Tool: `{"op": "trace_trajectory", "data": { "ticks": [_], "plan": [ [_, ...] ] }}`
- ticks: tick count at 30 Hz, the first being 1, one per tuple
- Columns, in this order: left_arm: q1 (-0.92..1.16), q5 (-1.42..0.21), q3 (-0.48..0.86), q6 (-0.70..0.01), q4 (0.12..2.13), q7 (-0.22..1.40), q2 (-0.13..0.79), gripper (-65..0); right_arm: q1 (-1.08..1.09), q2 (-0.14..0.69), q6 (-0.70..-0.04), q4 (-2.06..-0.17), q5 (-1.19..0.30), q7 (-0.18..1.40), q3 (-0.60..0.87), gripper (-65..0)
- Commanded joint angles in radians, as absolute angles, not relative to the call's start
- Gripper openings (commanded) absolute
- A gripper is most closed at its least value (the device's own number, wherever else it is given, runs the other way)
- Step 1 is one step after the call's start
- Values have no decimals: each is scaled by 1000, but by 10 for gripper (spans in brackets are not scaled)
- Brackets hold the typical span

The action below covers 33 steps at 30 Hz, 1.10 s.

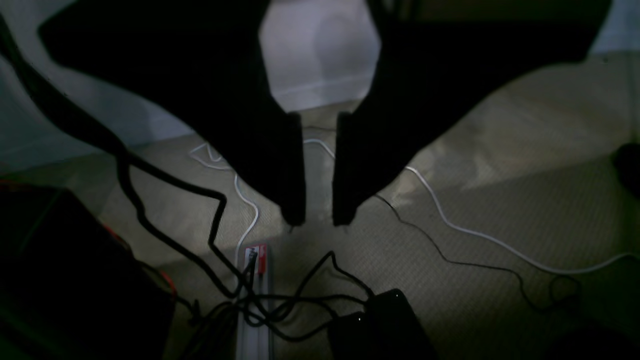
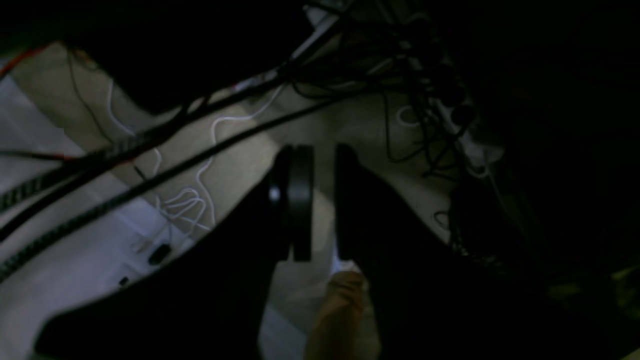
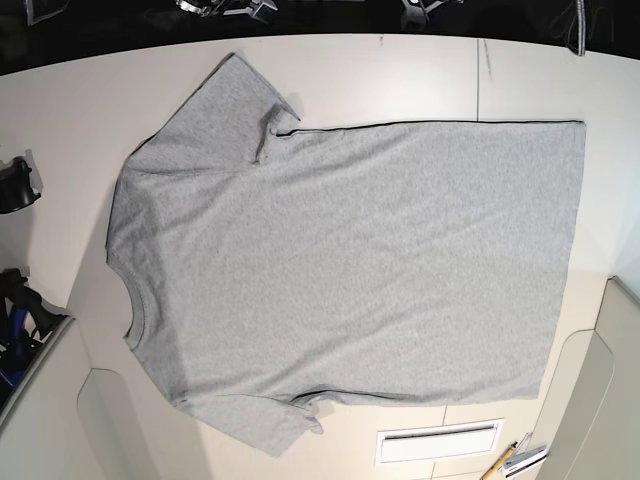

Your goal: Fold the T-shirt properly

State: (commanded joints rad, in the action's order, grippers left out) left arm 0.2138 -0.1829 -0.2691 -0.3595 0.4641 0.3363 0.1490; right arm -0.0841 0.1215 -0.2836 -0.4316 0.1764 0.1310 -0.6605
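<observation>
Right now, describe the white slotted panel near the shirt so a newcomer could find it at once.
In the base view, start from the grey T-shirt spread flat on the pale table. Just below its lower edge sits a white slotted panel: a long narrow rectangle, paler than the table, beside some pens.

A pale, off-white table [image 3: 420, 75] fills the base view; a thin seam [image 3: 478, 78] crosses it near its far edge, toward the right corner. A white slotted vent plate [image 3: 438, 441] lies at the near edge, right of centre. Beyond the far edge the surroundings are dark. In the left wrist view, beige carpet [image 1: 500, 210] meets a white wall [image 1: 315, 55] with a skirting board. Black cables [image 1: 165, 200] and a white cable [image 1: 450, 220] trail across the carpet to a white power strip [image 1: 255, 310]. Lighting is dim, with a brighter patch on the carpet.
</observation>
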Motion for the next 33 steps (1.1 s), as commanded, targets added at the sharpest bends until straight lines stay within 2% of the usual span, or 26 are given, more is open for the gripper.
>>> {"op": "trace_trajectory", "data": {
  "ticks": [6, 15, 22, 27, 30, 33],
  "plan": [
    [313, -184, -269, -360, 593, 337, 187, -551, -138, 168, -284, -517, 176, 131, -661, -582],
    [432, -274, -269, -360, 750, 347, 262, -551, -315, 362, -284, -834, 119, 131, -661, -582],
    [558, -321, -269, -359, 915, 484, 301, -551, -476, 502, -284, -1064, 121, 146, -660, -582],
    [675, -386, -266, -358, 1089, 495, 351, -551, -568, 598, -284, -1242, 123, 191, -660, -582],
    [750, -385, -234, -347, 1211, 508, 370, -551, -609, 658, -284, -1348, 124, 197, -660, -582],
    [822, -385, -147, -348, 1333, 529, 377, -551, -645, 703, -284, -1455, 124, 260, -660, -582]
  ]
}}
